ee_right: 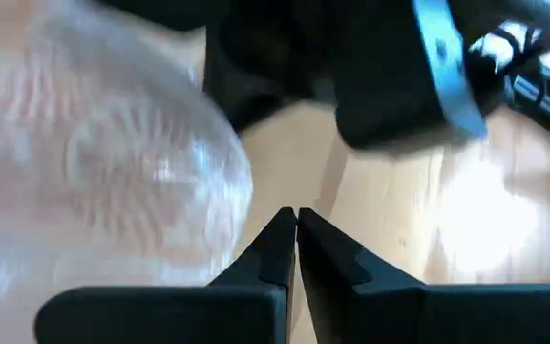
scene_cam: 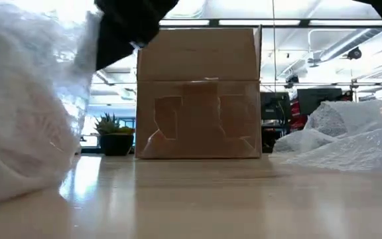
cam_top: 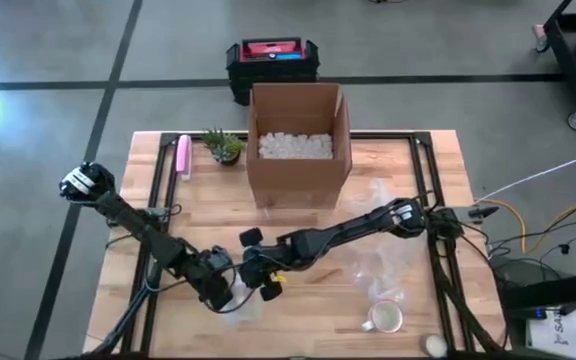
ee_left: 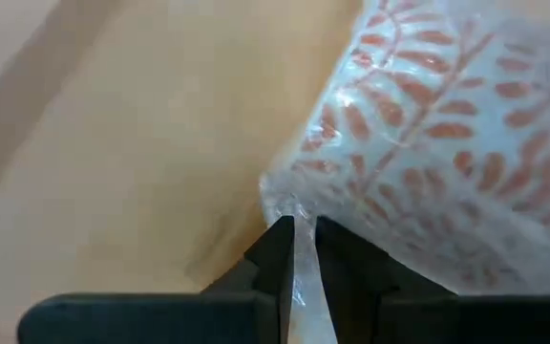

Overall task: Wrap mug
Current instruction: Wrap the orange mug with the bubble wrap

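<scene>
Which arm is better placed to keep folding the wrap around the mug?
Probably left: the left gripper is pinched on the bubble wrap against the patterned mug. The right gripper is shut beside the bundle, holding nothing.

Table: pale wood planks, smooth, slight sheen w/ reflections in low view. Box: matt brown cardboard, torn patches on face. Bubble wrap: clear plastic, glossy, crinkled, over a mug w/ orange leaf print. Left gripper: matt black plastic fingers pinched wrap edge. Loose wrap: translucent, wrinkled.
</scene>
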{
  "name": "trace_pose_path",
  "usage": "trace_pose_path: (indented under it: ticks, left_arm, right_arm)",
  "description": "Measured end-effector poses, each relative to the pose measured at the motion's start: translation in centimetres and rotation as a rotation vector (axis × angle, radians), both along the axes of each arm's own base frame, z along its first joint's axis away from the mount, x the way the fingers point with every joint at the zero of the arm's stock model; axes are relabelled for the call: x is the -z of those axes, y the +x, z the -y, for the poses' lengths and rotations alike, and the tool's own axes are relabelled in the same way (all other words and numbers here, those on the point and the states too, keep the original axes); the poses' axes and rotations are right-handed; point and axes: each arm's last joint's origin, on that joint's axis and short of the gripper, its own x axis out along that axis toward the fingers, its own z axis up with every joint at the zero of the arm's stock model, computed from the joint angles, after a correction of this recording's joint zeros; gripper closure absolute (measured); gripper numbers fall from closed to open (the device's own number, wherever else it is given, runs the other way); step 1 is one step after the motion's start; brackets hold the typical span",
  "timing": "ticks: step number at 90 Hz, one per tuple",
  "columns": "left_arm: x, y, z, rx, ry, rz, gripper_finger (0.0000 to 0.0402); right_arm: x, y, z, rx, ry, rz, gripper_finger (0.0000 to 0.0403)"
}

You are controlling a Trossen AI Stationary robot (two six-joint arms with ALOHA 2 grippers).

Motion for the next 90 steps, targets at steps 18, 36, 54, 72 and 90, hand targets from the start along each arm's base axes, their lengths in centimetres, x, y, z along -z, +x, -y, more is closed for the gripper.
trace_pose_path:
  ticks: [18,36,54,72,90]
  left_arm:
    - [-0.7,0.3,0.3,0.021,-0.013,0.02,0.0366]
    - [-2.0,0.6,0.5,0.048,0.03,0.002,0.0366]
    - [-3.9,1.0,0.7,0.073,0.104,0.008,0.0366]
    - [-7.4,1.6,2.2,0.15,0.108,0.09,0.0366]
    - [-12.9,1.1,6.6,0.232,0.192,0.215,0.0391]
  right_arm:
    - [-2.1,-1.8,-3.0,-0.045,0.047,-0.016,0.0401]
    - [-0.9,-3.3,-6.3,-0.069,0.058,-0.048,0.0401]
    - [0.1,-4.1,-7.5,-0.005,0.069,-0.073,0.0401]
    - [0.5,-5.0,-6.6,0.127,-0.125,-0.11,0.0401]
    - [0.5,-6.2,-5.1,0.269,-0.276,-0.169,0.0401]
